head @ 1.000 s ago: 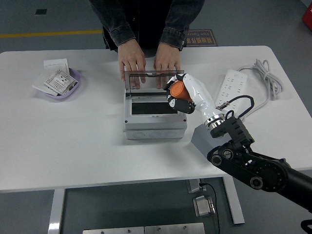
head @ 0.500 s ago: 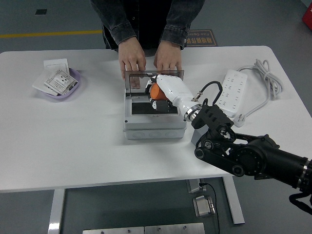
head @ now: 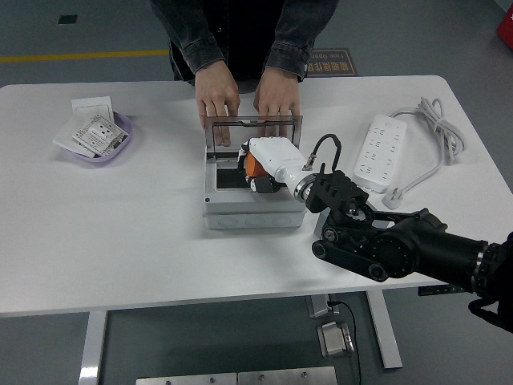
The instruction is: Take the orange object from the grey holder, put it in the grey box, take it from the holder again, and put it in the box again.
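The orange object point(head: 252, 163) sits in my right hand point(head: 258, 170), whose white-shelled fingers are curled round it, low inside the open grey box point(head: 252, 210). The box's clear lid point(head: 252, 132) stands upright at the back. My black right arm point(head: 385, 245) reaches in from the lower right and hides the grey holder. A person at the far side rests both hands point(head: 244, 100) on the table just behind the lid. My left arm is out of view.
A lilac dish point(head: 116, 148) with white cards sits at the far left, with a white card point(head: 92, 105) behind it. A white power strip point(head: 378, 152) and its grey cable point(head: 437, 128) lie at the right.
My right hand has carried the orange object leftward and down, from above the box's right rim into the box opening. The person's hands stay behind the lid.
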